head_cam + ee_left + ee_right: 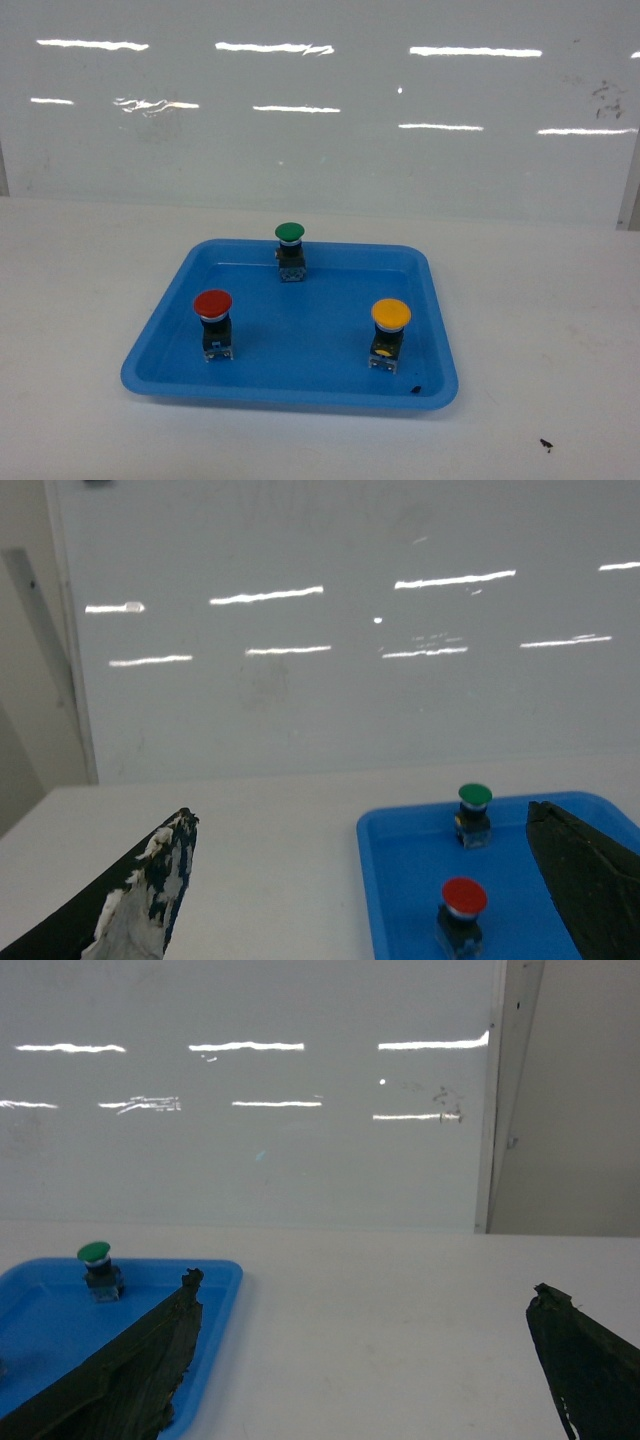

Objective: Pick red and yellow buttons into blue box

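Observation:
The red button [213, 303] stands upright at the left of a shallow blue tray [300, 345], and the yellow button [391, 314] stands at the tray's right. Neither gripper shows in the head view. My left gripper [360, 815] is open, high over the table left of the tray, with the red button [464, 895] between its fingers but well ahead of them. My right gripper [365, 1285] is open over bare table to the right of the tray [40, 1310], holding nothing. The blue box is out of view.
A green-capped button [290, 233] stands at the back middle of the tray; it also shows as the green button [474, 796] and green button [94, 1252] in the wrist views. A glossy white wall runs behind the white table [540, 300].

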